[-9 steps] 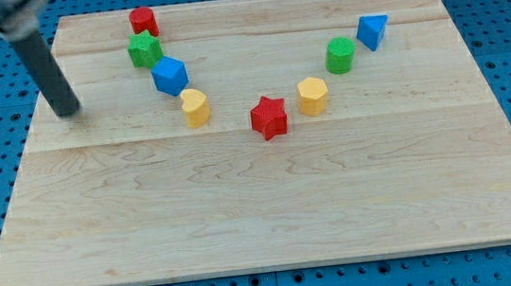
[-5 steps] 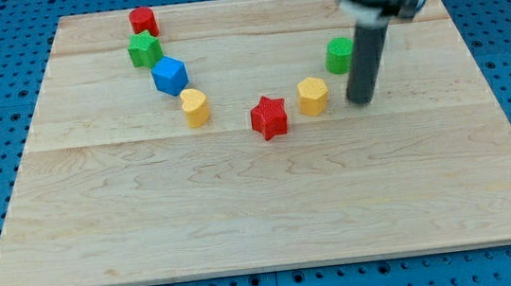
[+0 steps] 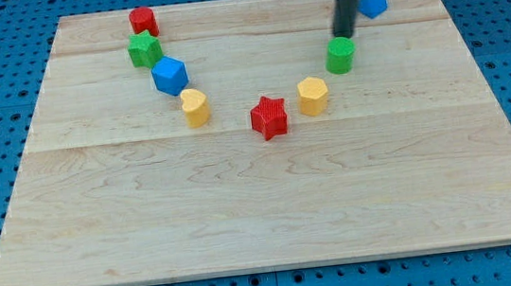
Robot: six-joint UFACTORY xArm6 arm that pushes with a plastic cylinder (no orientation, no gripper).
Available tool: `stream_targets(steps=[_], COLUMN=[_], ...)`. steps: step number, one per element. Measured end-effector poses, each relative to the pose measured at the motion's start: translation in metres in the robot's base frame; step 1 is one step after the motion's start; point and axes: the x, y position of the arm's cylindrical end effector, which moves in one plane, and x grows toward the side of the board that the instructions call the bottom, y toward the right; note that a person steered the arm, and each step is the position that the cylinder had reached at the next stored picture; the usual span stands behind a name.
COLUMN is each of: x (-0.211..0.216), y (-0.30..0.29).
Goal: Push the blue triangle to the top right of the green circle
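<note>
Single raised view, angled down over whole wooden board (image 3: 272, 208).

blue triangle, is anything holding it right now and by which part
Nothing holds it. The blue triangle lies free near the board's top; my tip sits just above the green circle, left of and below the triangle.

My tip (image 3: 344, 36), rod near-upright

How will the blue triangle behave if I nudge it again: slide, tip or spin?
The blue triangle looks squat with a flat base, so it probably slides, not tips. Its angled sides may make it spin if my tip hits off-centre.
</note>
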Motion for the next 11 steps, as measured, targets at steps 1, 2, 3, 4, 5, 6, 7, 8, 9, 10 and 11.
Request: stream_targets(steps=[1,2,3,4,5,6,7,8,9,10,11], x=[0.029,0.041,0.019,-0.008,-0.1,-0.108,-0.106,-0.108,-0.109,-0.06,-0.034], y=[-0.011,-0.003,-0.022,-0.059,-0.07,-0.046,-0.033,0.035,0.081,0.06,0.083])
